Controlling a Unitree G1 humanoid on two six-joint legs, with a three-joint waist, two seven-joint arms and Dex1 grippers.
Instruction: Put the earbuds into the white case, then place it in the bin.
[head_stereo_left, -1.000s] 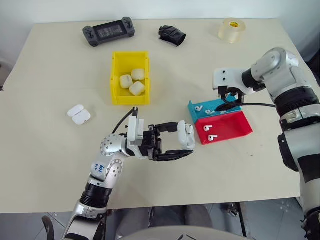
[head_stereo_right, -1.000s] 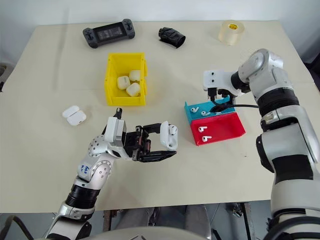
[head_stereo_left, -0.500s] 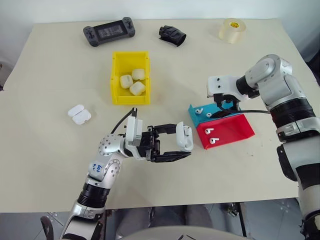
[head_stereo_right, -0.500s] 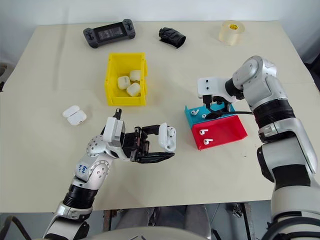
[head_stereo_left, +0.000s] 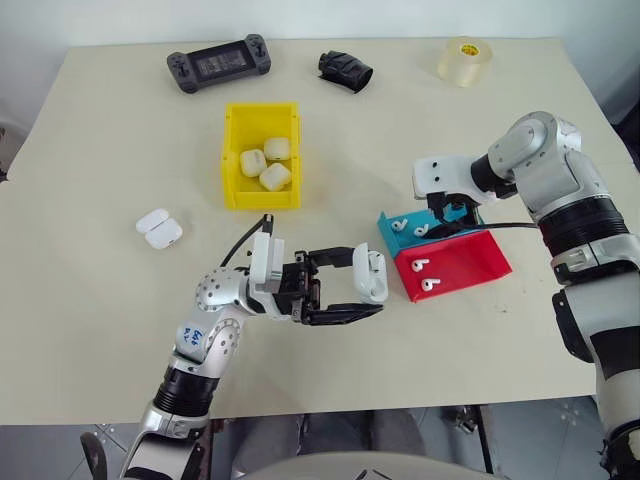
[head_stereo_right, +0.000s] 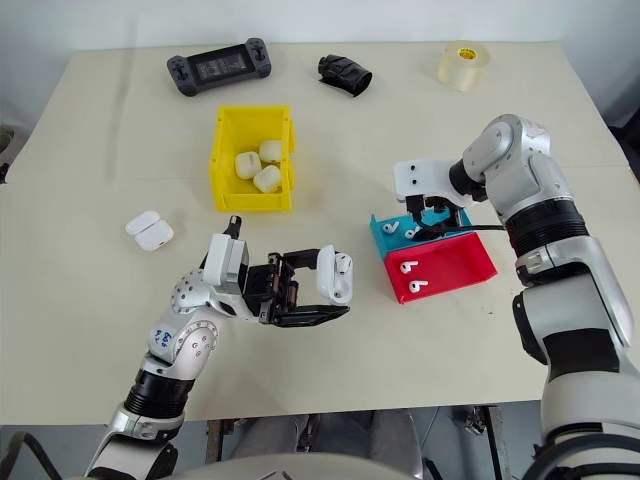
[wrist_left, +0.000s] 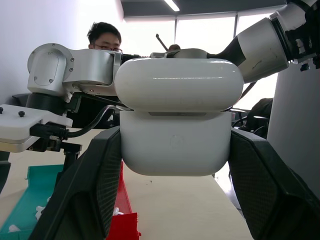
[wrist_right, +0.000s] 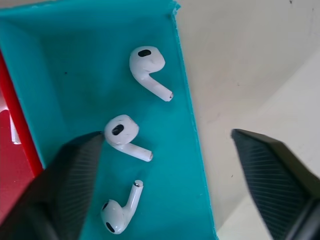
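Observation:
My left gripper is shut on the white case, holding it above the table in front of me; in the left wrist view the case sits between the two fingers. My right gripper hangs open over the teal tray, pointing down. In the right wrist view three earbuds lie on the teal floor, and one earbud lies between the spread fingers, untouched. The yellow bin stands at the back left with three white cases inside.
A red tray with two earbuds adjoins the teal tray. An open white case lies at the left. A game controller, a black object and a tape roll sit along the far edge. A person shows behind.
My right gripper has sunk toward the teal tray and shifted slightly left, with its fingers a little closer together. The left gripper and the case it holds have stayed put.

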